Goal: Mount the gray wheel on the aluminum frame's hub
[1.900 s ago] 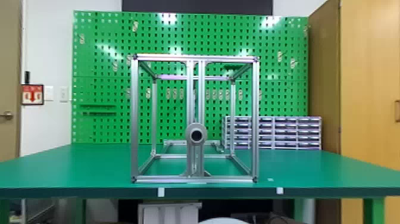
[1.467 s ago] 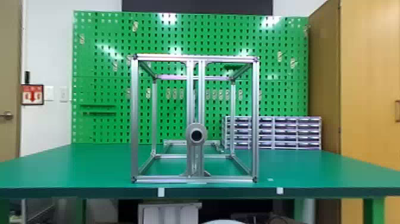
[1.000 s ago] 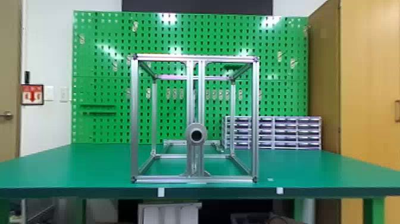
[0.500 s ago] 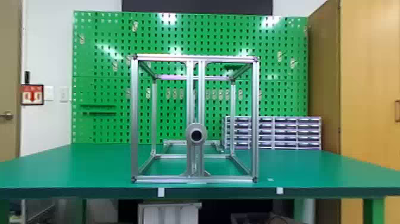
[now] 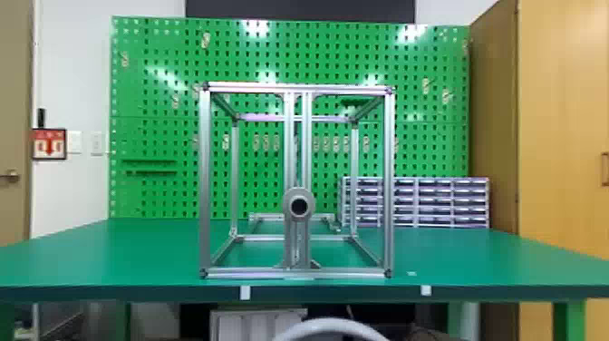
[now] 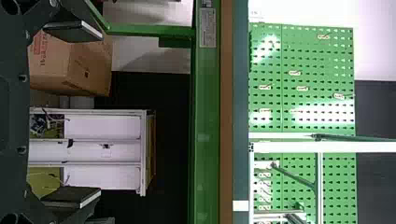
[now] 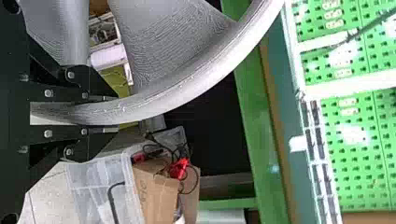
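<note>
The right tool [image 7: 112, 113] pinches the rim of the gray wheel [image 5: 331, 325] between its two fingers; in the head view the wheel's curved edge rises from the bottom, in front of the desk [image 5: 90, 256] and below its top. The left tool [image 6: 96, 114] is spread wide. The aluminum frame [image 5: 205, 181] stands upright on the desk, its round hub [image 5: 290, 199] facing forward on the middle posts, apart from the wheel.

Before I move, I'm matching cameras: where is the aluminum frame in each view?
Head view: aluminum frame at center, on the table.
Left wrist view: aluminum frame before the green pegboard.
Right wrist view: aluminum frame beyond the gray wheel.
Shared landmark: green pegboard.
</note>
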{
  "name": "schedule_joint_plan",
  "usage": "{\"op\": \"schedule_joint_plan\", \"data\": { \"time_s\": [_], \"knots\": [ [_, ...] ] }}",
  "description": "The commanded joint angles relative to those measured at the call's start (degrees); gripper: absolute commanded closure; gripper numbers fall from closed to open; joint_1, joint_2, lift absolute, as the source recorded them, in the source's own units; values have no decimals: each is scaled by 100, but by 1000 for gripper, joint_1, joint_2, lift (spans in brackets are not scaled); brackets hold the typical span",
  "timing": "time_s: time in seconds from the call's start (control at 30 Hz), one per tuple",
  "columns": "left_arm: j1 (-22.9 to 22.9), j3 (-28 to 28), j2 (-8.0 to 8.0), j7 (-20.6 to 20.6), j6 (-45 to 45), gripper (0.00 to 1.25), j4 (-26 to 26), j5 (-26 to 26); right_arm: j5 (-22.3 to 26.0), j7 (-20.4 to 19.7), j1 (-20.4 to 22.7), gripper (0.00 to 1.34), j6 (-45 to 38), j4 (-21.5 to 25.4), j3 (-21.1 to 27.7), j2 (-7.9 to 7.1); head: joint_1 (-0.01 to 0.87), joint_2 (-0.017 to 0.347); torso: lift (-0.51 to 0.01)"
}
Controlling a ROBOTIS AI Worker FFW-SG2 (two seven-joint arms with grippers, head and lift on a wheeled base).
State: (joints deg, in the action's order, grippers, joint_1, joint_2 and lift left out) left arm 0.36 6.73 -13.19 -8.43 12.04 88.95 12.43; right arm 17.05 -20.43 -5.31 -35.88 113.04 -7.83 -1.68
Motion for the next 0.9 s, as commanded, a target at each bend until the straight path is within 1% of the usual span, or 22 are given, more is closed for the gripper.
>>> {"op": "schedule_joint_plan", "data": {
  "time_s": [0.0,0.13,0.27,0.33,0.5,0.63,0.77,0.87],
  "knots": [
    [17,-5,0,0,0,121,0,-3,-115,-146,-304,1174,-938,517,-131,-25,-5,6,-499],
    [26,-5,0,0,0,121,9,-3,-53,-454,-532,1174,-1395,851,-298,-87,-5,6,-499],
    [43,-31,0,0,0,121,26,-12,96,-656,-787,1174,-1782,1080,-351,-130,-5,6,-499],
    [52,-40,-9,0,0,121,26,-21,254,-752,-901,1174,-1887,1141,-351,-148,-5,6,-499],
    [96,-84,-9,0,0,121,70,-39,835,-963,-1253,1174,-2107,1238,-360,-218,-5,6,-499],
    [131,-119,-9,0,-27,121,97,-56,1204,-1183,-1560,1174,-2212,1273,-483,-280,-5,6,-499],
    [175,-145,-9,0,-88,121,141,-91,1617,-1447,-1859,1173,-2283,1291,-562,-297,-5,6,-499],
    [193,-154,-9,0,-106,121,167,-109,1810,-1719,-2097,1173,-2291,1291,-702,-359,-5,6,-499]
  ]
}}
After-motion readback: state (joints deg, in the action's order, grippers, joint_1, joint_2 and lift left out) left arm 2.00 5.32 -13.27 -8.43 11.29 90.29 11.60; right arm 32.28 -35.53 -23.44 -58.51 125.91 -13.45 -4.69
